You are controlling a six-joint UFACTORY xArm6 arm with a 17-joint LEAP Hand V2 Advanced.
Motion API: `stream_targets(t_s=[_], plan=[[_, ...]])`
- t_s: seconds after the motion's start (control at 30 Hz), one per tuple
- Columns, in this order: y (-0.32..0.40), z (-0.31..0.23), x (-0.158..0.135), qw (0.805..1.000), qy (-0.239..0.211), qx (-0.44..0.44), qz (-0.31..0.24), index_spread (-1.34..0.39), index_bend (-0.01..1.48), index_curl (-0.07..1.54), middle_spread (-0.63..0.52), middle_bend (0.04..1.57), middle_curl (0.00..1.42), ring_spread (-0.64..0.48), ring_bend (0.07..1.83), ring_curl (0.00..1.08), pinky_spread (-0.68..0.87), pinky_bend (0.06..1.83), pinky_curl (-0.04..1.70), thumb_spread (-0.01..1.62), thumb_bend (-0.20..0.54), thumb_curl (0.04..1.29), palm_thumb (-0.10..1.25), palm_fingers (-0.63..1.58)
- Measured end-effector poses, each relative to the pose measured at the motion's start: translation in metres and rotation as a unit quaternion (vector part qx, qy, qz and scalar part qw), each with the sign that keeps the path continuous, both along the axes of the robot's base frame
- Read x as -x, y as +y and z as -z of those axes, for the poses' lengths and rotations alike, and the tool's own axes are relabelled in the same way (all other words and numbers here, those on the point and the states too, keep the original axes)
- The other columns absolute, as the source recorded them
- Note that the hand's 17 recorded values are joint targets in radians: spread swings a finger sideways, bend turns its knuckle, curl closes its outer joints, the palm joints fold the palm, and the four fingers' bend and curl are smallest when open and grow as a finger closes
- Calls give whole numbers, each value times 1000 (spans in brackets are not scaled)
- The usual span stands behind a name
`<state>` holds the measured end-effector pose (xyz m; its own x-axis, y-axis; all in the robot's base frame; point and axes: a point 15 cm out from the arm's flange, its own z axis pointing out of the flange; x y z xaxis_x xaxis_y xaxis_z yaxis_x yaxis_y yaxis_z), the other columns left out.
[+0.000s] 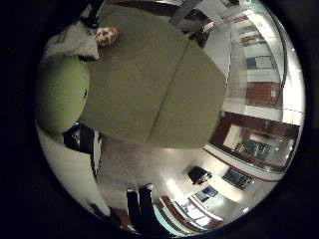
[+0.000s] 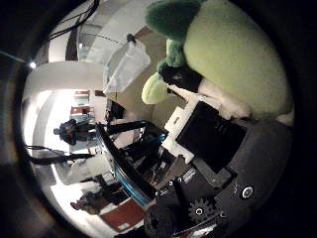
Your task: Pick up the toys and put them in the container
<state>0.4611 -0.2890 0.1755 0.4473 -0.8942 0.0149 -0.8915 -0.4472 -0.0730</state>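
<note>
The robot's hand (image 2: pixel 208 148) curls around a green plush toy (image 2: pixel 237 54) above the olive worktop (image 1: pixel 149 84), the clear container (image 2: pixel 126 64) nearby awaiting it; another small toy (image 1: pixel 106 36) remains.

A large indoor hall or lab: glossy floor (image 1: pixel 149 169), brick-red wall panels (image 1: pixel 261 92), glass partitions (image 1: pixel 256 147).

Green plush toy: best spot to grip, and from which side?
Likely the rounded pale-green body of the green plush toy, palm-on from its broad side, fingers of the hand wrapping its bulge: it is wide, soft and sits close to the palm. The dark green limbs look small and floppy, a poorer hold.
</note>
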Motion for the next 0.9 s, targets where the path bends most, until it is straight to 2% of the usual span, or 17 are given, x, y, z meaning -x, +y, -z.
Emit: stream_targets(t_s=[0.17, 0.5, 0.63, 0.9], plan=[[114, -47, -12, 998, -33, -19, -56, -233, 1113, 909, -127, 1350, 780, -254, 1289, 867, -170, 1515, 639, 1151, -12, 502, 1050, 1112], [324, -68, 8, 990, -41, -54, -128, -227, 1121, 894, -124, 1370, 754, -254, 1279, 886, -176, 1480, 706, 1140, -12, 531, 1055, 1114], [400, -78, 19, 983, -61, -75, -157, -226, 1124, 890, -124, 1375, 749, -254, 1277, 890, -178, 1467, 726, 1132, -11, 542, 1066, 1114], [509, -87, 35, 971, -94, -100, -197, -222, 1132, 881, -123, 1377, 742, -254, 1284, 895, -182, 1442, 759, 1122, -12, 564, 1068, 1121]])
